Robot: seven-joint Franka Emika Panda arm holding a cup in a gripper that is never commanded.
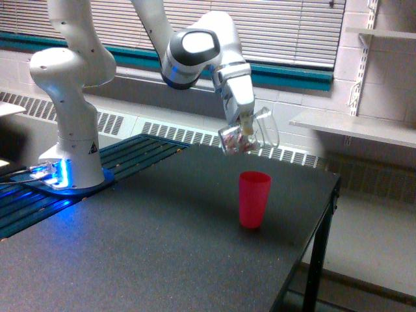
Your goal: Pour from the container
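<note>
The container (246,135) is a clear cup, hanging tilted in the air with small pinkish bits inside. My gripper (244,127) is shut on the container, holding it just above and slightly to the exterior view's left of the pink cup (253,199). The pink cup stands upright on the dark table (149,253), apart from the clear cup. The fingertips are partly hidden behind the clear cup.
The arm's white base (70,130) stands at the exterior view's left on a slatted blue-lit platform (39,195). The table's edge (318,227) drops off just right of the pink cup. A wall shelf (351,127) and radiator grille lie behind.
</note>
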